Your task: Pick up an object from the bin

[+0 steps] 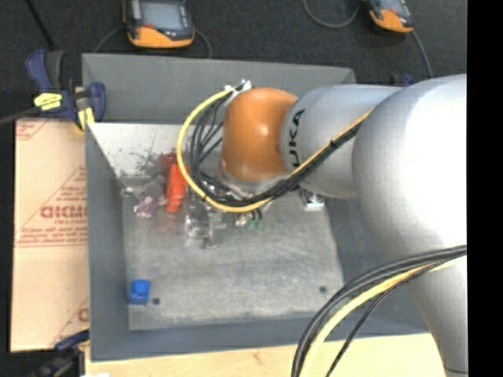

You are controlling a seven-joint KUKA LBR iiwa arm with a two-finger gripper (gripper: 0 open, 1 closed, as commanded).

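My gripper (pixel 201 225) hangs low over the bin floor, left of the middle, with most of its body hidden under the arm's wrist. Just to its upper left lies an orange elongated thing (pixel 174 185), close beside the gripper but apart from it as far as I can see. Further left sits a small clear and purplish thing (pixel 145 205). A tiny green thing (pixel 253 221) lies at the gripper's right, partly under the wrist cables.
A small blue block (pixel 140 291) lies alone near the bin's front left corner. A small white thing (pixel 314 203) peeks out under the arm at the right. The arm and its cables cover the bin's back right part.
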